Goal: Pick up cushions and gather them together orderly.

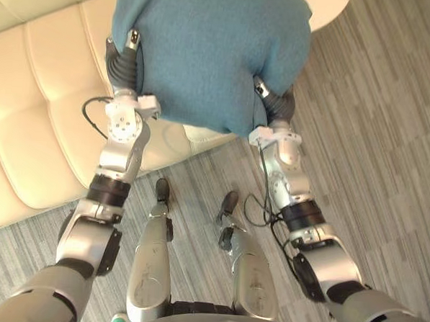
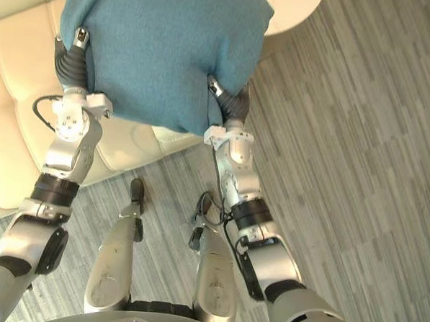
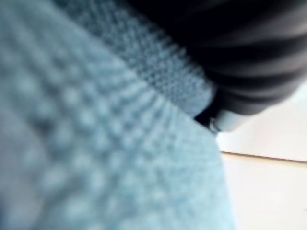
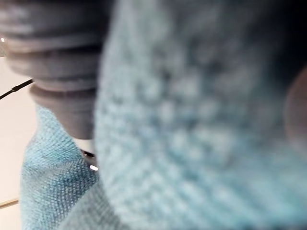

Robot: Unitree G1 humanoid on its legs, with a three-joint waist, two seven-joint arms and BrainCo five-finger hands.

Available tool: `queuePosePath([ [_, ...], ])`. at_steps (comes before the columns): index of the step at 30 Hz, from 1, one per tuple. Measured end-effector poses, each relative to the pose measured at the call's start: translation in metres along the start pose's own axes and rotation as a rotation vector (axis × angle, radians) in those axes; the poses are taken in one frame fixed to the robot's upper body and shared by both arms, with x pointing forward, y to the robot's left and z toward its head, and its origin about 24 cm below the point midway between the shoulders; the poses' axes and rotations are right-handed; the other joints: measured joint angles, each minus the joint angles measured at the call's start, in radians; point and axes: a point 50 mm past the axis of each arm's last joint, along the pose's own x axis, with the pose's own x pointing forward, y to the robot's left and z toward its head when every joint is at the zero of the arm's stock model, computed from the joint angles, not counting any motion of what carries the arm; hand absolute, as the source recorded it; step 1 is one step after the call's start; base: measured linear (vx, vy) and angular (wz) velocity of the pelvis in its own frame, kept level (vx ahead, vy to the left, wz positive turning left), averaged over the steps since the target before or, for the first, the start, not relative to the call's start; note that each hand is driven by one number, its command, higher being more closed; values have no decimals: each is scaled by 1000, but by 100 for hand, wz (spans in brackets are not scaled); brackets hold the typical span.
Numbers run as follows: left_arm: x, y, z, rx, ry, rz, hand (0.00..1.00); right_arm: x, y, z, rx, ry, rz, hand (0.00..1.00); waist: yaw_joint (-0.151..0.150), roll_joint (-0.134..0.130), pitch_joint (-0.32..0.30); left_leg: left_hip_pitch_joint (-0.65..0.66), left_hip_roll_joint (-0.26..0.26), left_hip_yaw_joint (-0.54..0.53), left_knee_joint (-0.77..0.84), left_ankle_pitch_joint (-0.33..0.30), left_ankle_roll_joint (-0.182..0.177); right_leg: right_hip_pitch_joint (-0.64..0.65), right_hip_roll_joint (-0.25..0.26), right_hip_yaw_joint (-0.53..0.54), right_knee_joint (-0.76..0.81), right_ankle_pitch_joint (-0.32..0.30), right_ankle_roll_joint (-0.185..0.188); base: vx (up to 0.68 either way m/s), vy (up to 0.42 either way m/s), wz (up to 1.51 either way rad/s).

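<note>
A large blue knit cushion [image 1: 206, 52] is raised in front of me, above the front edge of a cream sofa [image 1: 37, 123]. My left hand [image 1: 123, 64] grips its left side and my right hand [image 1: 277, 103] its lower right corner, each pinching the fabric between its own fingers. Only the dark ribbed covers and silver fingertips of both hands show; the rest lies behind the cushion. Up close, the left wrist view has the blue knit [image 3: 96, 143] beside the hand's cover, and the right wrist view has the same knit [image 4: 192, 143].
The cream sofa runs along the left, its padded seat reaching under the cushion. Grey striped carpet [image 1: 374, 155] covers the floor to the right and below. A pale rounded edge [image 1: 331, 8] shows at the top right.
</note>
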Motion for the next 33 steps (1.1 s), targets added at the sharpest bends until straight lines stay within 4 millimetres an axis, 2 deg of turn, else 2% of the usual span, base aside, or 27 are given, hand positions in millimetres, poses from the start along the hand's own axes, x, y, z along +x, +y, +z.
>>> queuePosePath([
  [4,-38,13,-7,-51,7,20,100,-30,0,-9,21,21,45,100,1,6,-19,132,-8,-3,-63,0,-6,99,-6,-1,19,-45,8,68,-37,9],
  [6,-70,16,-15,-112,47,45,100,-49,-8,-19,-2,49,49,100,-3,16,-118,151,-19,-1,-121,15,-7,97,-12,-4,15,-61,14,138,-7,9],
  [8,-91,17,-20,-141,82,60,100,-63,-14,-24,-4,71,49,100,-2,29,-169,193,-25,4,-171,31,-8,116,-16,-4,13,-69,19,164,-13,6],
  [11,-117,21,-23,-159,131,76,100,-85,-19,-31,-19,111,51,100,-4,49,-223,259,-33,-3,-204,35,-11,174,-22,-1,12,-84,29,155,-3,14],
  [14,-140,30,-21,-159,159,87,100,-110,-18,-32,-13,137,69,100,-9,52,-269,316,-41,-22,-225,33,-13,238,-26,-3,6,-108,37,86,3,20],
  [17,-160,39,-21,-155,186,106,100,-126,-14,-29,-25,139,99,100,-7,54,-318,343,-46,-45,-234,32,-15,276,-27,-8,1,-120,47,37,11,21],
  [21,-169,40,-24,-168,215,113,100,-132,-14,-26,-42,122,104,100,-4,58,-352,309,-53,-114,-199,31,-16,306,-31,-60,16,-141,45,-61,7,57],
  [23,-170,37,-25,-185,223,105,100,-132,-14,-23,-46,98,102,100,-13,72,-359,237,-63,-210,-132,31,-27,292,-37,-134,65,-172,38,-138,-47,111],
  [25,-171,36,-25,-190,225,105,100,-129,-14,-22,-49,87,105,100,0,83,-365,197,-63,-241,-123,42,-49,258,-44,-161,115,-194,27,-193,-79,76],
  [26,-171,36,-26,-206,227,113,100,-124,-12,-20,-73,67,112,100,13,99,-366,167,-47,-213,-129,16,-36,238,-49,-192,144,-202,15,-255,-95,74],
  [27,-171,36,-27,-211,234,118,100,-119,-12,-19,-96,54,114,100,12,103,-366,147,-27,-139,-120,-51,-16,240,-66,-221,136,-196,8,-216,-49,68],
  [28,-171,36,-27,-211,235,118,100,-116,-13,-19,-101,51,113,100,13,94,-366,137,-20,-97,-102,-67,-4,237,-84,-230,130,-192,2,-155,68,59],
  [29,-172,36,-28,-210,241,116,100,-109,-12,-20,-120,40,116,100,14,84,-364,103,-13,-19,11,-88,32,229,-129,-248,127,-180,-14,-143,86,39],
  [30,-173,36,-30,-209,247,119,100,-106,-12,-20,-139,34,111,100,8,86,-366,100,-4,11,93,-94,46,233,-150,-251,114,-161,-11,-138,75,28],
  [31,-173,35,-30,-210,248,120,100,-106,-13,-20,-142,34,110,100,7,87,-366,102,-1,16,106,-95,46,236,-152,-252,110,-157,-10,-126,80,22],
  [32,-173,35,-31,-212,250,119,100,-106,-14,-21,-151,37,104,100,-6,99,-377,139,56,51,170,-130,32,259,-163,-268,67,-115,8,-126,172,25],
  [33,-174,32,-31,-217,253,110,100,-105,-17,-19,-155,31,95,100,-20,117,-395,169,87,66,163,-145,13,266,-166,-280,47,-95,22,-102,219,33],
])
